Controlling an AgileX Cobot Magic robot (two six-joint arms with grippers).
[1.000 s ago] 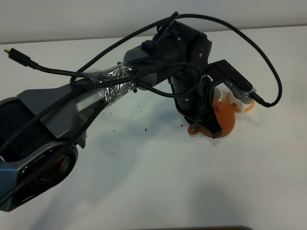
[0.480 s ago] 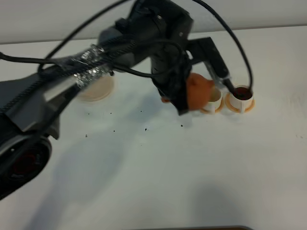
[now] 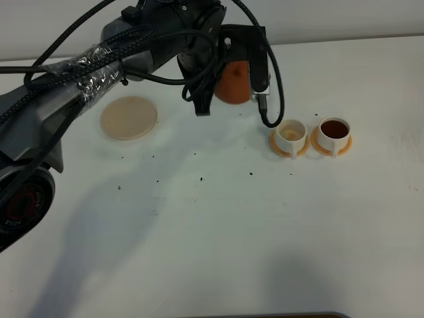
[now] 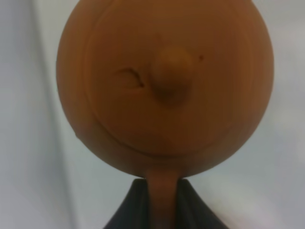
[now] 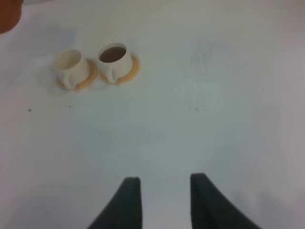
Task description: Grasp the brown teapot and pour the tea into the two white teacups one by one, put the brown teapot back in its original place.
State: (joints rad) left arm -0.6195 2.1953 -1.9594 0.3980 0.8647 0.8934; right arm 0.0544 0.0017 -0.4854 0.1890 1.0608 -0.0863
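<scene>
The left fingers (image 4: 132, 207) clamped the teapot (image 3: 232, 83) by its handle between the coaster (image 3: 128, 118) and the cups (image 3: 311, 136); the farther cup (image 3: 333, 132) held tea (image 3: 334, 128), the nearer cup (image 3: 291, 132) looked empty, so I judged one pour and the return remained, while the right fingers (image 5: 128, 202) stood apart, holding nothing.

The dark grey left arm (image 3: 43, 126) carries braided black cables (image 3: 136, 41), bound behind the left gripper (image 4: 162, 190) with what looks like silver foil (image 3: 89, 63).

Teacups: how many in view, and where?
2. One white teacup, seemingly empty, sits on an orange saucer; the second teacup stands just right of it, holding dark tea. None appears hidden.
</scene>
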